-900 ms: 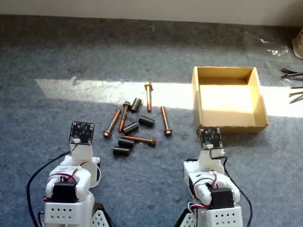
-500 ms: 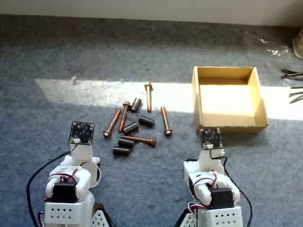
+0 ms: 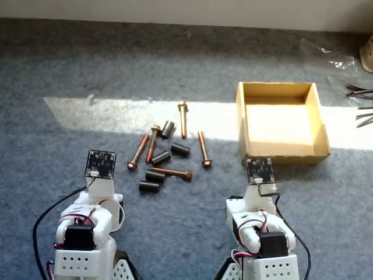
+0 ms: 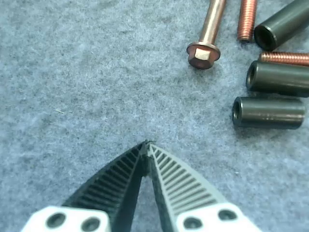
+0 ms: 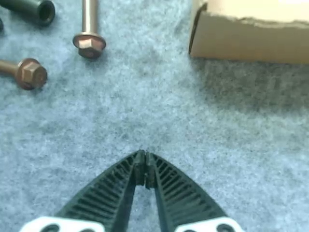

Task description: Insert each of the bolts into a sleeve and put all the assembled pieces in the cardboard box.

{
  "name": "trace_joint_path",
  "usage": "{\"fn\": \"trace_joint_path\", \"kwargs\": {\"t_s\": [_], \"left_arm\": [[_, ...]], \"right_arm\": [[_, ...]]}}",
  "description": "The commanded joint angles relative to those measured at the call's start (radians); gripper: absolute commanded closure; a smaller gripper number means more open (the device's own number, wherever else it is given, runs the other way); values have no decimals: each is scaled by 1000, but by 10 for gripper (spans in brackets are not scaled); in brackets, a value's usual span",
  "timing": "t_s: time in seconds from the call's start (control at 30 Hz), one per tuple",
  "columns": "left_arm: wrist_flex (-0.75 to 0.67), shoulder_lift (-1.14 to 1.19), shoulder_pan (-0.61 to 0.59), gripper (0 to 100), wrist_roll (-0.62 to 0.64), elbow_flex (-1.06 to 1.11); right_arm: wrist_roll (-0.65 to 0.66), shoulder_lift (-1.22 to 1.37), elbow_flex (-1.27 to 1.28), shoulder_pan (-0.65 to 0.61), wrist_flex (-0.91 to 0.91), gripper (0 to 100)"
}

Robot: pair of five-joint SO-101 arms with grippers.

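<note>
Copper-coloured bolts (image 3: 183, 118), five by the count, lie scattered among five black sleeves (image 3: 149, 186) on the carpet (image 3: 175, 233) ahead of the two arms. None is assembled yet. The cardboard box (image 3: 240, 125) stands bare to the right of the pile, near the right arm.

Both kinds of piece look like solid metal: stiff, dense for their bulk, smooth and round. A loose pinch would likely let them roll or squirt free. A bolt is probably best taken across its plain shank just behind the flanged hex head, so the threaded end is free to enter a bore. A sleeve is best taken across its middle, with its open mouth clear. Several pieces lie just beside one another, so a clean approach may be tight.

The left gripper (image 4: 146, 145) hangs low over bare carpet just short of the pile, its jaws pressed together on nothing. The right gripper (image 5: 142, 155) is likewise clenched and empty, near the box's front corner.

The carpet is grey-blue and short-piled. It seems soft enough to stop a piece rolling far, though fingertips may sink into it. A band of sunlight crosses the box and the farther bolts. A pale wall (image 3: 175, 10) bounds the far side.
</note>
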Motion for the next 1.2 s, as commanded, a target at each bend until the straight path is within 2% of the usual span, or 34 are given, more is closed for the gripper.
{"fn": "trace_joint_path", "kwargs": {"t_s": [0.0, 0.4, 0.53, 0.6, 0.7, 0.83, 1.0, 1.17], "left_arm": [[8, -2, -2, 994, -2, 21], [3, -5, -4, 993, -6, 21], [-41, -5, -8, 993, -11, 21], [-63, -5, -10, 993, -80, 21], [-112, -5, -10, 993, -272, 21], [-160, -5, -12, 994, -431, 16], [-250, -7, -122, 995, -446, -41], [-261, -2, -202, 995, -445, -151]], "right_arm": [[-9, -5, 113, -10, 2, 994], [-5, -5, 113, -10, -1, 992], [38, -5, 113, -5, -71, 992], [124, -5, 113, -5, -110, 992], [230, -5, 113, -5, -143, 992], [267, -5, 113, -5, -174, 992], [262, -5, 114, -5, -291, 992], [269, -5, 119, -10, -317, 992]]}}
